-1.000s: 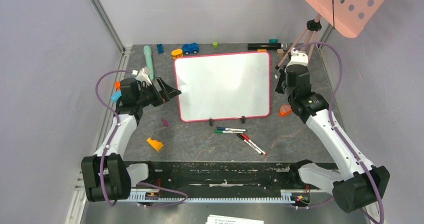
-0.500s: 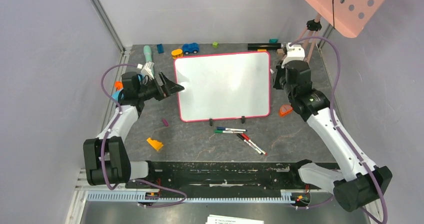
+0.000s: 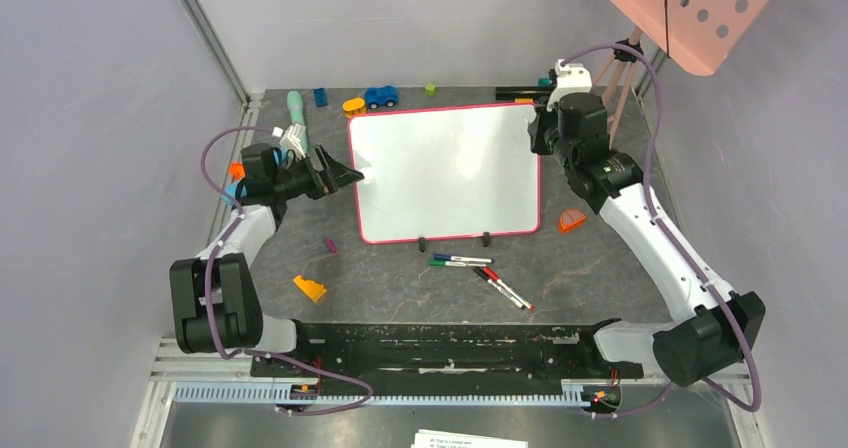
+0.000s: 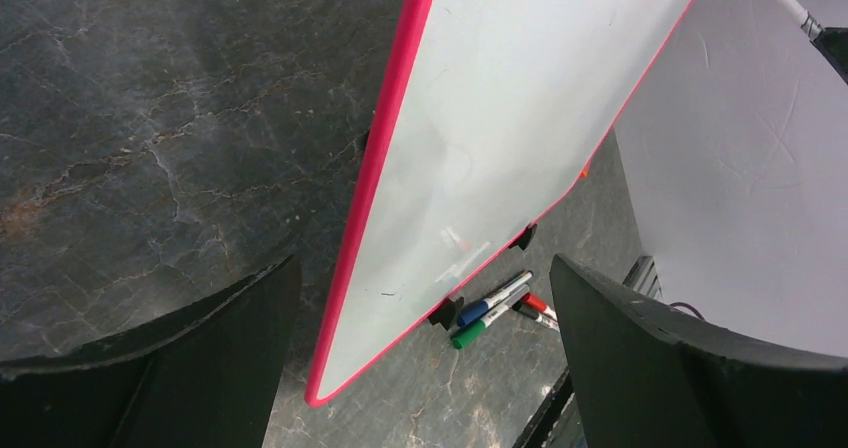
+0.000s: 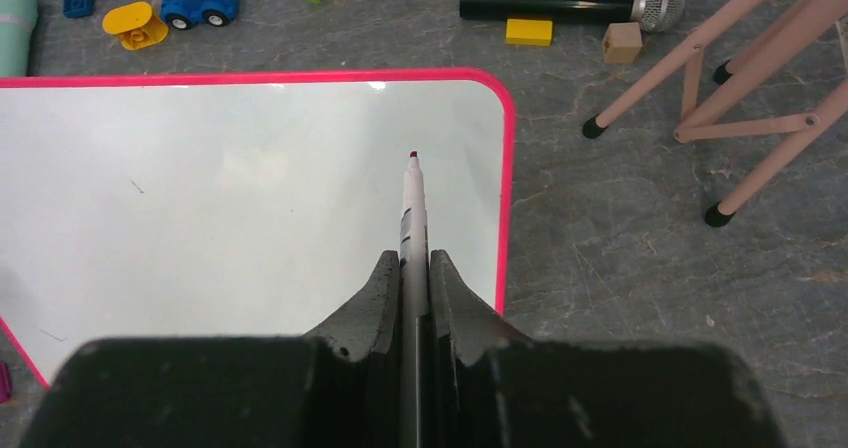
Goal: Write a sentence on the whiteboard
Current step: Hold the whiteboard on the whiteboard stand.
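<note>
**Item: whiteboard** (image 3: 450, 173). It is sitting mid-table toward the far side, pink rim all round and two black clip feet on its near edge. The surface is showing blank, with no ink of the sentence on it.

**Right gripper** (image 5: 415, 263). It is pinching a marker (image 5: 412, 203) lengthwise. The bare dark-red tip is pointing out over the board's far right corner. The tip is not touching the board.

**Left gripper** (image 4: 422, 268). Its fingers are spreading wide to either side of the board's left rim, apparently gripping nothing.

**Surroundings.** Loose markers (image 3: 480, 268) are lying just beside the near edge. A blue toy car (image 3: 381, 96) and small blocks are lining the far edge.

**Step, as judged.** The pen is approaching for the first stroke, and writing has not begun.

**Next move, as judged.** It is calling for carrying the tip to the board's upper left and lowering it to light contact. The left fingers are likely needed on the rim to steady the board.
</note>
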You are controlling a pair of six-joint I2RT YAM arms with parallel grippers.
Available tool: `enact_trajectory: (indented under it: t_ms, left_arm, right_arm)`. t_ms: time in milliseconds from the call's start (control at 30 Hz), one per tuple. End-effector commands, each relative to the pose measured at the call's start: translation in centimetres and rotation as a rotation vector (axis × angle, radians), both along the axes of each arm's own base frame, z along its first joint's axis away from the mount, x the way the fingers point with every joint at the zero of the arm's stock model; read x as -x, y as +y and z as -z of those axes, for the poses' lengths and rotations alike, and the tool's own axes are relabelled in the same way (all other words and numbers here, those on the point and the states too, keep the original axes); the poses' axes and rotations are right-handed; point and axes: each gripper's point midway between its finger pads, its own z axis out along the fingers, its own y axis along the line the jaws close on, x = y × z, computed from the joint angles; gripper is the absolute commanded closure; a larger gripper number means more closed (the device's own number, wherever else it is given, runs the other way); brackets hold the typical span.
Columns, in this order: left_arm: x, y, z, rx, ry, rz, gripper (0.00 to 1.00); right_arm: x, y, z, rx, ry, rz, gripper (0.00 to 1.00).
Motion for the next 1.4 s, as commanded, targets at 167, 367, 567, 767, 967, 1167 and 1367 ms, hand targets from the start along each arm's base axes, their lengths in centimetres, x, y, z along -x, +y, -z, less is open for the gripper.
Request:
enact_trajectory:
  t_ms: [167, 367, 567, 767, 967, 1167, 1367]
  left_arm:
    - [-0.7, -0.9, 2.2, 0.112, 0.0, 0.067, 0.0]
    - [-1.7, -0.3, 2.8, 0.338, -0.079, 0.003, 0.0]
    - [-1.0, -0.7, 2.5, 0.397, -0.181, 0.031, 0.0]
    - [0.8, -1.5, 2.9, 0.307, -0.264, 0.14, 0.05]
    - [1.8, -2.3, 3.3, 0.285, -0.275, 0.234, 0.14]
    - [1.9, -4.8, 3.4, 0.286, -0.281, 0.358, 0.13]
    - [1.5, -4.8, 3.7, 0.291, -0.27, 0.352, 0.26]
  right_arm:
    - [-0.7, 1.2, -3.8, -0.006, -0.116, -0.056, 1.0]
    - [-1.7, 1.5, -4.3, -0.015, -0.14, -0.051, 1.0]
    - [-2.6, 2.2, -4.5, -0.023, -0.142, -0.063, 1.0]
    - [-2.7, 2.5, -4.4, -0.03, -0.138, -0.077, 1.0]
    - [-2.9, 2.6, -4.5, -0.025, -0.145, -0.079, 1.0]
    - [-3.1, 3.3, -4.9, -0.028, -0.162, -0.122, 1.0]
    - [-2.6, 5.8, -5.1, -0.024, -0.17, -0.228, 1.0]
